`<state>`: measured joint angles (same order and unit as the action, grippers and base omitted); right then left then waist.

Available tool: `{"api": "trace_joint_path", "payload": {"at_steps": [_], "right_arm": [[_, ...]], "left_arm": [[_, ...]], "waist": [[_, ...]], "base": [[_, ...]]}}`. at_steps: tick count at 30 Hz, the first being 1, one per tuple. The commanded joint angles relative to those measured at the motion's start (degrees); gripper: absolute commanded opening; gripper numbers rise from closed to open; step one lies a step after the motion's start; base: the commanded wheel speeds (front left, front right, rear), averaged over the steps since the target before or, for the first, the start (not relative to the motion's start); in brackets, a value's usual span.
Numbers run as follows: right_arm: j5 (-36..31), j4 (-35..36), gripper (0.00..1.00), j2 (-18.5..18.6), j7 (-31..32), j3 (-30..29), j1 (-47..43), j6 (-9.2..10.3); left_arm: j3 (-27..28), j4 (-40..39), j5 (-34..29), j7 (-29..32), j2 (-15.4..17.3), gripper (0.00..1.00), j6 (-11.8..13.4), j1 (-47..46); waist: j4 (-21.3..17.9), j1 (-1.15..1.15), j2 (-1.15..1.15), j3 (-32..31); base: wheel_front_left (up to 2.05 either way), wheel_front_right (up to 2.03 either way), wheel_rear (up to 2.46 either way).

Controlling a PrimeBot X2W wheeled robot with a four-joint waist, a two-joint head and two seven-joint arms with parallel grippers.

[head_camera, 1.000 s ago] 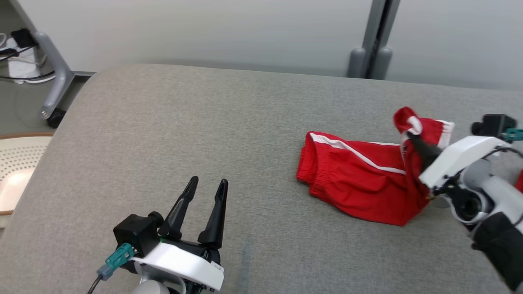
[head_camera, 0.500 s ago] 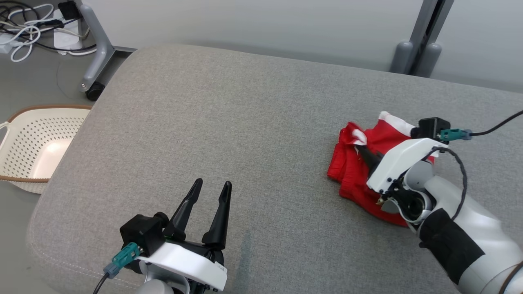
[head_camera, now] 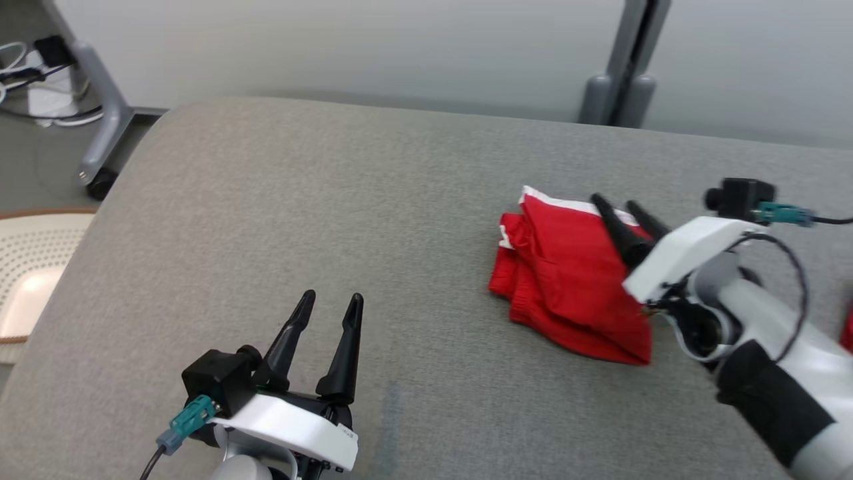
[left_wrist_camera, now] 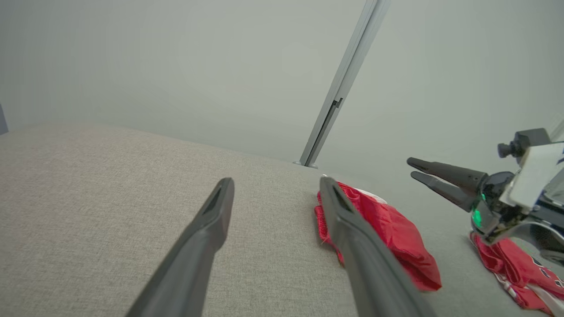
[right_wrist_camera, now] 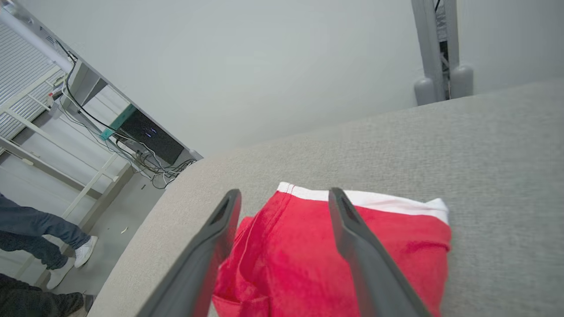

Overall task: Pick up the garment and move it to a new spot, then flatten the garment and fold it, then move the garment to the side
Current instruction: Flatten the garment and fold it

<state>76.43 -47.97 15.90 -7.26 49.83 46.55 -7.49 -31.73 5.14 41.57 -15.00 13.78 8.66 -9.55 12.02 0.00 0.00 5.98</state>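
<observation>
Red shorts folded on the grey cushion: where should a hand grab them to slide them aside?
Probably the left edge of the red shorts, where the folded layers stack and bunch: a pinch from above there should catch every layer and keep the fold. The open left hand is free on that side.

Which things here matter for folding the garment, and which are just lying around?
For the job: red garment, lying doubled over on the grey cushion; right gripper, open over it; left gripper, open, off to the side.
Lying about: white basket; second red garment; floor cables; a person's legs.
</observation>
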Motion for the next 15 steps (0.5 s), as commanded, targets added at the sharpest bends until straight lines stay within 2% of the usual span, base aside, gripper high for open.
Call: {"api": "trace_joint_path", "payload": {"at_steps": [1, 7, 12, 15], "right_arm": [[-1.0, 1.3, 1.00, 2.4, -2.1, -0.5, -1.1, -0.01], [-3.6, 5.2, 1.00, 8.8, -6.1, -2.1, -4.4, -0.01], [-5.1, 5.0, 1.00, 9.5, -6.9, -2.9, -5.9, -0.01], [-6.2, 3.6, 1.00, 8.2, -7.0, -3.0, -6.1, -0.01]], "left_arm": [[0.4, -0.3, -0.4, -0.1, 0.5, 1.00, 0.2, 0.9], [1.0, -1.0, -0.7, -0.1, 0.9, 1.00, 0.6, 1.4], [0.9, -1.3, -1.0, -0.1, 1.1, 1.00, 0.5, 1.3], [0.5, -1.3, -1.3, -0.1, 1.0, 1.00, 0.3, 0.6]], "waist": [[-1.6, 0.00, 0.00, -0.8], [-4.0, 0.00, 0.00, -1.1], [-4.4, 0.00, 0.00, -0.7], [-3.9, 0.00, 0.00, -0.2]], "base": [[0.00, 0.00, 0.00], [0.00, 0.00, 0.00], [0.00, 0.00, 0.00], [0.00, 0.00, 0.00]]}}
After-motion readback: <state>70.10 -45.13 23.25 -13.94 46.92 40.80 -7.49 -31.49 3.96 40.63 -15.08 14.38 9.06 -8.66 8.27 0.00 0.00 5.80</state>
